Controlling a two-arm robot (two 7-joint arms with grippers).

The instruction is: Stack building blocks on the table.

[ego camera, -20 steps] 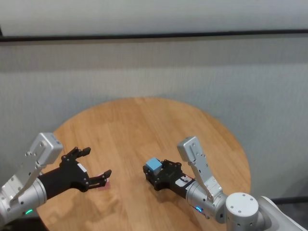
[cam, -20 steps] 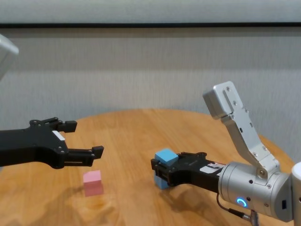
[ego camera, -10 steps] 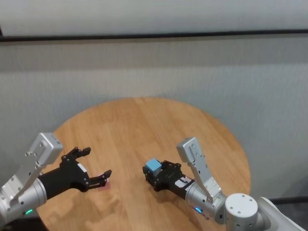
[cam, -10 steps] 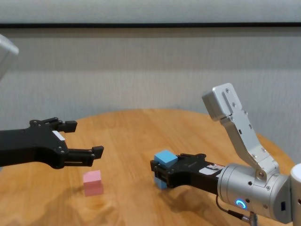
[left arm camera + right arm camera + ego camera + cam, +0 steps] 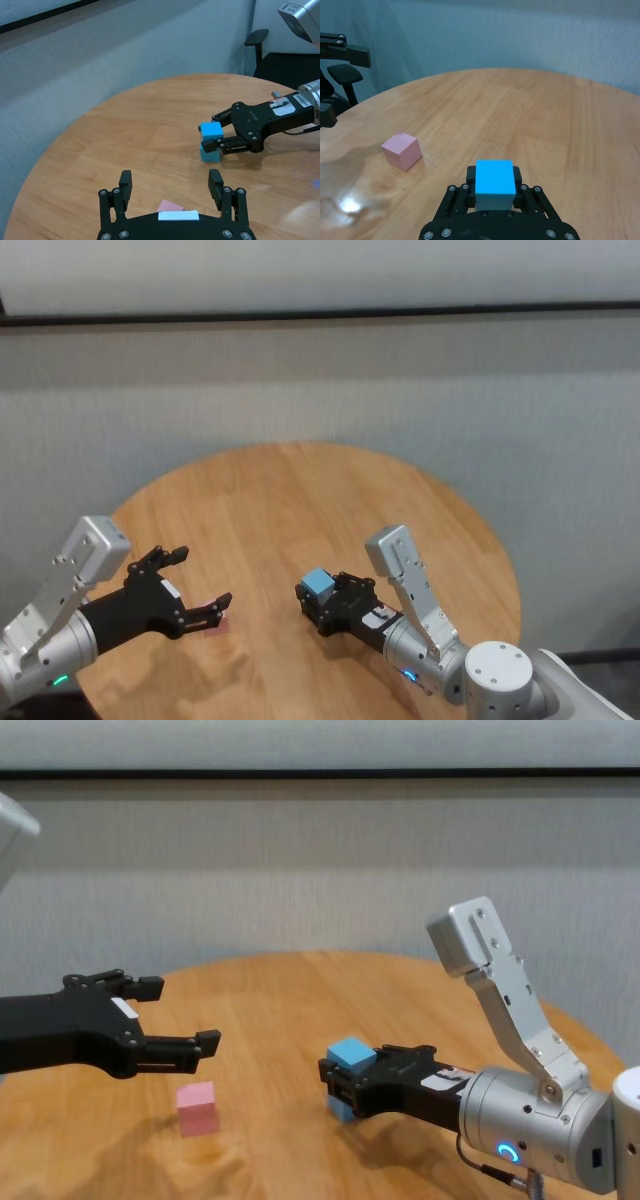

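My right gripper (image 5: 312,606) is shut on a light blue building block (image 5: 318,583) that rests on top of the second light blue block (image 5: 210,153), right of the middle of the round wooden table (image 5: 300,500). In the chest view my fingers hide most of the lower block (image 5: 340,1108). In the right wrist view the upper block (image 5: 495,184) sits between my fingers. The pink block (image 5: 197,1108) stands alone on the table's left. My left gripper (image 5: 180,1013) is open and empty, hovering well above the pink block (image 5: 170,206).
A grey wall runs behind the table. A black office chair (image 5: 257,37) stands beyond the table's edge on the right arm's side, and another chair (image 5: 345,75) shows past the left gripper. Bare tabletop (image 5: 280,1010) lies between the pink block and the blue pair.
My right arm has shifted very slightly leftward, still holding the upper blue block on the lower one. The left gripper and the pink block have not moved.
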